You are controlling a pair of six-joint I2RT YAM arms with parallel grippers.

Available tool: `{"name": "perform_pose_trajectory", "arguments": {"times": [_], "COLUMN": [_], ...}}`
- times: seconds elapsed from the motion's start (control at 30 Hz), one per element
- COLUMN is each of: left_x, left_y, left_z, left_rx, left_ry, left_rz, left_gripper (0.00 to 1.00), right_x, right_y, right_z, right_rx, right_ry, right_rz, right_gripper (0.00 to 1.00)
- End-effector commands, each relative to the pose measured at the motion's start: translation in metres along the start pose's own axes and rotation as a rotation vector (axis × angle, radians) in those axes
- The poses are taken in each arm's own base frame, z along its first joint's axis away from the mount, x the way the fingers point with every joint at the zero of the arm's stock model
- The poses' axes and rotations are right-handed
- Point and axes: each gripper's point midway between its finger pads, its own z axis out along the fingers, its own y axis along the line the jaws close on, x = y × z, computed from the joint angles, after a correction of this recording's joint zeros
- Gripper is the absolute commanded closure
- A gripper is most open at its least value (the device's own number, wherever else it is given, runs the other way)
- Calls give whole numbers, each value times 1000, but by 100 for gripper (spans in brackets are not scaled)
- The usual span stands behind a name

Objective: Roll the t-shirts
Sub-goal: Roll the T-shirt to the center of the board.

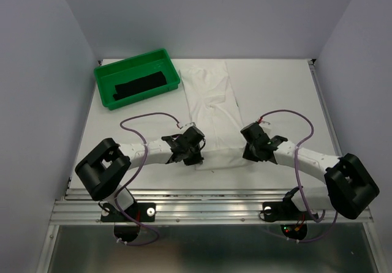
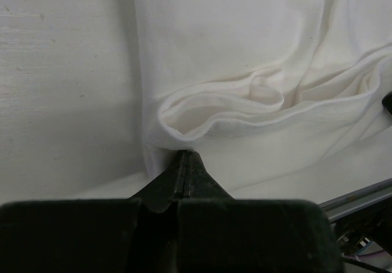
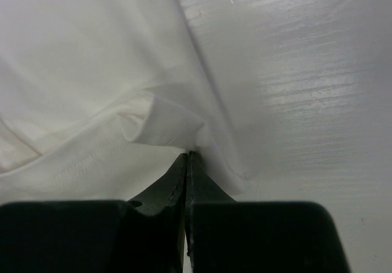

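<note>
A white t-shirt lies folded into a long strip down the middle of the table. My left gripper is shut on the shirt's near left edge, where a fold of hem bunches just past the fingertips. My right gripper is shut on the near right edge, with a pinched corner of cloth at its tips. Both hold the near end slightly lifted and curled over.
A green tray stands at the back left with a black cloth inside it. White walls close in the table on three sides. A metal rail runs along the near edge.
</note>
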Motion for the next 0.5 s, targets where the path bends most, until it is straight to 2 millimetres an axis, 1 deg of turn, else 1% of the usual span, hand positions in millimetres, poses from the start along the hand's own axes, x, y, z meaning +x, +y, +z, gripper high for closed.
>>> {"name": "perform_pose_trajectory", "arguments": {"times": [0.0,0.13,0.23,0.27,0.3,0.33,0.4,0.47], "left_x": [22,23,19,18,13,11,3,-1], "left_y": [38,37,32,31,25,24,13,5], "left_z": [-4,-13,-26,-30,-37,-42,-51,-54], "left_rx": [-98,-76,-48,-39,-14,-11,24,45], "left_ry": [69,67,49,43,22,16,-12,-19], "left_rz": [46,48,48,47,44,44,41,43], "left_gripper": [100,100,100,100,100,100,100,100], "right_x": [0,-6,-12,-16,-19,-21,-25,-27], "right_y": [-4,8,10,11,10,12,24,38], "right_z": [-11,-27,-38,-43,-46,-49,-57,-60], "right_rx": [4,-71,-96,-106,-104,-117,-176,-231], "right_ry": [12,10,-4,-25,-36,-42,-34,-22], "right_rz": [5,13,14,22,15,8,-13,-17], "right_gripper": [99,99,99,99,99,99,99,99]}}
